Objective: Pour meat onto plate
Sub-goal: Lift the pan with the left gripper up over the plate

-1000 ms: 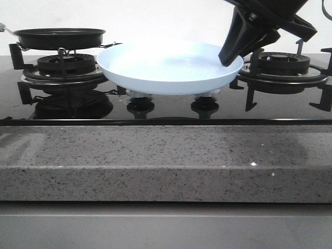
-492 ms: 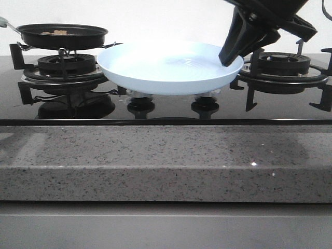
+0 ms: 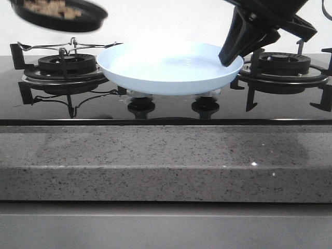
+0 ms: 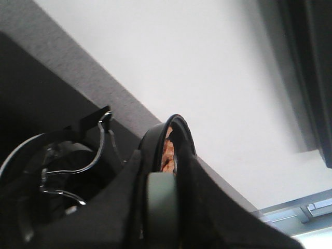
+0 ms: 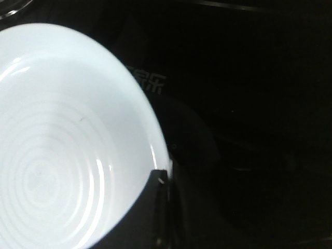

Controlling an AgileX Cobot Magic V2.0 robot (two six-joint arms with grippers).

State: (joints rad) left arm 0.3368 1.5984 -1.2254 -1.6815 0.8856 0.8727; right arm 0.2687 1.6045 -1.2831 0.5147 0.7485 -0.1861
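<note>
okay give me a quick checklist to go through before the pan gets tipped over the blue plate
1. Pan lifted clear of the left burner: ok, it is in the air above it.
2. Meat in the pan: ok, golden-brown pieces show inside.
3. Pan over the plate: not ok, it is off to the plate's left.
4. Plate ready to receive: ok, it is bare inside, nothing in it.
5. Plate steadied: ok, the right gripper is clamped on its rim.
6. Left gripper's hold on the pan handle: ok, the gripper is closed on it and the pan has come up with it.
</note>
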